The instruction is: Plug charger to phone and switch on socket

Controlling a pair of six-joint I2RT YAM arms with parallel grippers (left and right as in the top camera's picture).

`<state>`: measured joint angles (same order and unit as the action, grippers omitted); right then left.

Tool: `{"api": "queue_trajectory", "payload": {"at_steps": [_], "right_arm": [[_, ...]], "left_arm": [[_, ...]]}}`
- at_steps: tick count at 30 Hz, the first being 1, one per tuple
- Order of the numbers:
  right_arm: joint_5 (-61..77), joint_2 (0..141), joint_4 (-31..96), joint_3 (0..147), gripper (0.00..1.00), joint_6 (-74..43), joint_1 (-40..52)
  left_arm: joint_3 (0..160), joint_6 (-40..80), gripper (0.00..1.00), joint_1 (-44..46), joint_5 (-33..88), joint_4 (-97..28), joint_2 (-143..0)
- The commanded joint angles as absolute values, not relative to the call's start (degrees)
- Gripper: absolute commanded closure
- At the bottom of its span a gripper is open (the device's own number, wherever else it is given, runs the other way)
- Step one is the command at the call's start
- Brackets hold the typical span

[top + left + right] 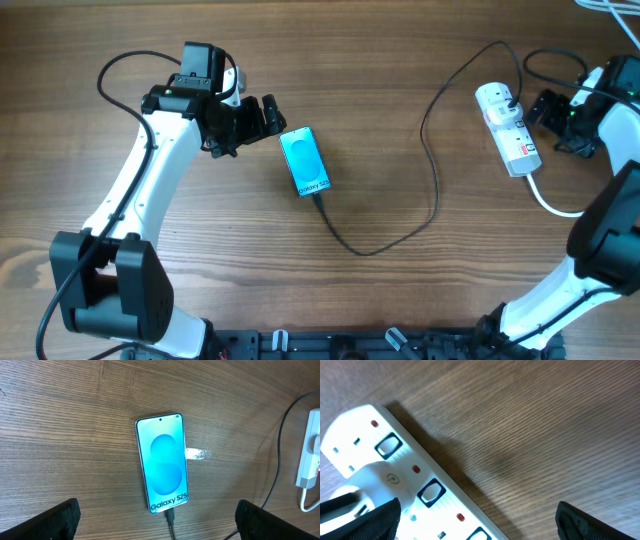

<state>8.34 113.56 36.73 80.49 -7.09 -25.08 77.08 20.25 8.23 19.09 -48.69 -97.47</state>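
Two claws in play, but only one matters for what's left, I reckon. Your right gripper (545, 118) sits just beside the socket (508, 132), on the side facing away from the phone (304, 161), with its fingers spread wide and nothing in them. The socket's long axis runs roughly toward and away from the robot's base, slightly slanted, and the claw meets it broadside, so you're pointing across the strip, not along it. In the right wrist view the rocker switches (431, 491) run in a row beside the white plug body (370, 487) seated in the strip; I can't tell if any is on. The phone lies well away from the socket with the charger (436, 190) looping between them, and its connector (170, 514) looks already seated in the phone's end. Your left gripper (266, 120), also wide open and empty, is farther from the socket than the phone is, so leave the switch to the right arm: a short reach across, one fingertip on the rocker by the plug.
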Motion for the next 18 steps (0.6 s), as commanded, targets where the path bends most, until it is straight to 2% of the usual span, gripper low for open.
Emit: {"api": "queue_trajectory", "payload": {"at_steps": [1, 18], "right_arm": [[7.33, 116.84, 35.86, 79.0, 0.0, -7.68, -24.23], [8.14, 123.96, 36.69, 79.0, 0.0, -7.68, -23.94]], "left_arm": [[77.08, 19.92, 0.0, 8.14, 18.52, -48.69, -96.75], [77.08, 19.92, 0.0, 8.12, 18.52, -48.69, -96.75]]}}
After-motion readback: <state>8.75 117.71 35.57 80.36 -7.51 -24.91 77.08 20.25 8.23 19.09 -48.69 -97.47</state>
